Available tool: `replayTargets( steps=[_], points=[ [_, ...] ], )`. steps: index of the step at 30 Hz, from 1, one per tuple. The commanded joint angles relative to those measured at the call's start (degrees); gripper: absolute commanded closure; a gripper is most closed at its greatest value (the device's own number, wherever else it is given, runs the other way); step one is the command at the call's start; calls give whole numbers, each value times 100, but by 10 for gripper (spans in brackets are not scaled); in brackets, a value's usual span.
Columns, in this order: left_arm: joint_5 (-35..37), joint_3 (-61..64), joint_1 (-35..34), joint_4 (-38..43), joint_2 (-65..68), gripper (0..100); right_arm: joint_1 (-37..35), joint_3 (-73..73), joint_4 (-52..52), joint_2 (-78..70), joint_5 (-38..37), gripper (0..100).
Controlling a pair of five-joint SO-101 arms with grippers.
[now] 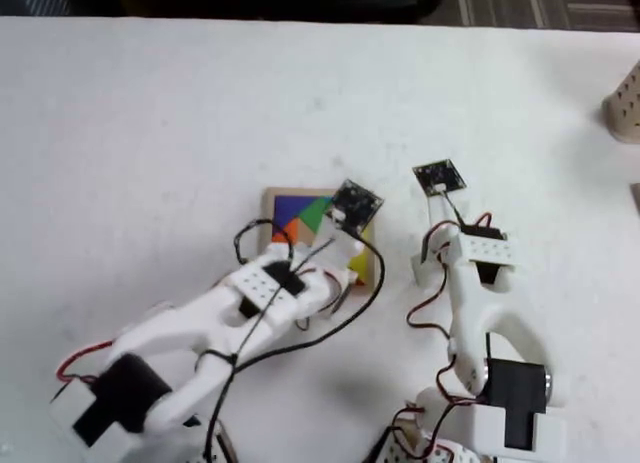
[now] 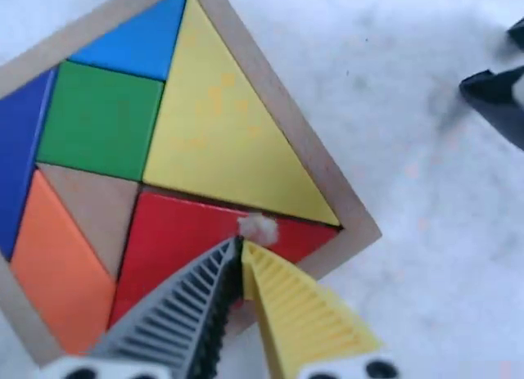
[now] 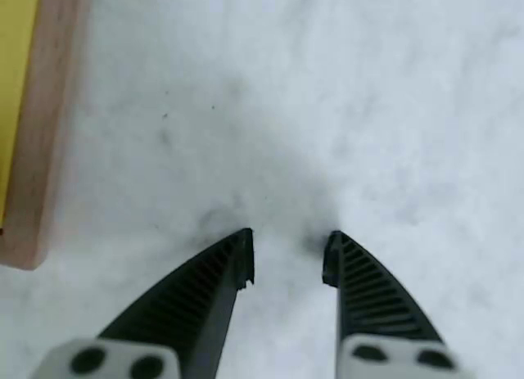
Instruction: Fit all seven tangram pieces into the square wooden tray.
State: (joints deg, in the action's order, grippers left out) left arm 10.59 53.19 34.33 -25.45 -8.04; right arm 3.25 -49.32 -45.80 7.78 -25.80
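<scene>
On the white table [image 1: 150,133], left pincer [image 2: 241,250] clenched over the tray [image 2: 359,230], right pincer [image 3: 288,260] released.

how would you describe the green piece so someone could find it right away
On the white table lies a square wooden tray filled with coloured pieces. The green piece sits inside it, touching the light blue piece and the big yellow triangle. It is the only green one and is a plain square.

Checked tray [image 2: 359,230], pieces [image 2: 221,133] and tabletop [image 2: 426,256]: no text, label, number or sign that I can read on any of them.
</scene>
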Motion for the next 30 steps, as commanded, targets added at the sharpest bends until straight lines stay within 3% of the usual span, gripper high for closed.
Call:
replayTargets(
  steps=[1, 12, 19, 24, 30],
  points=[
    [-62, 97, 40, -35, -752, 980, -40, -35, -48, 171, -44, 861],
    [-88, 1415, -1560, -53, -3890, 980, -13, -352, 92, 716, -9, 861],
    [-97, 2778, -3231, 0, -5455, 980, -312, -2004, 804, 2958, 0, 861],
    [-290, 3675, -4022, -44, -6554, 980, -409, -3059, 875, 4743, 0, 861],
    [-1204, 4422, -4611, -756, -7987, 980, -576, -3719, -198, 6554, 0, 861]
  ],
)
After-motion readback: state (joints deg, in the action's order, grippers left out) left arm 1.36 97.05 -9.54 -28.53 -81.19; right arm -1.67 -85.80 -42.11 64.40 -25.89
